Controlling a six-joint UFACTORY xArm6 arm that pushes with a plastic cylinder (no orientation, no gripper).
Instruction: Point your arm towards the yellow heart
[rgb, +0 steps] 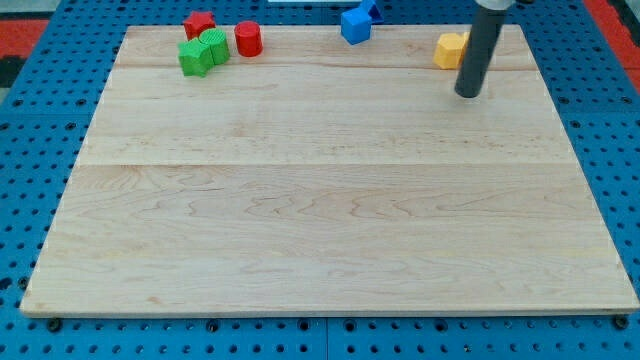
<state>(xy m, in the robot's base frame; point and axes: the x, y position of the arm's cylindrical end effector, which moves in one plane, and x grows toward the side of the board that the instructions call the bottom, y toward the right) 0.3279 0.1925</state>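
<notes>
A yellow block (450, 49) lies near the view's top right of the wooden board (320, 220); its shape is partly hidden by the rod, so I cannot make out a heart. My tip (467, 93) rests on the board just below and right of the yellow block, very close to it. The dark rod rises from there out of the view's top.
A red block (199, 24), a red cylinder (248, 39) and two green blocks (203, 52) cluster at the view's top left. A blue block (356, 24) sits at the top centre by the board's edge. Blue pegboard surrounds the board.
</notes>
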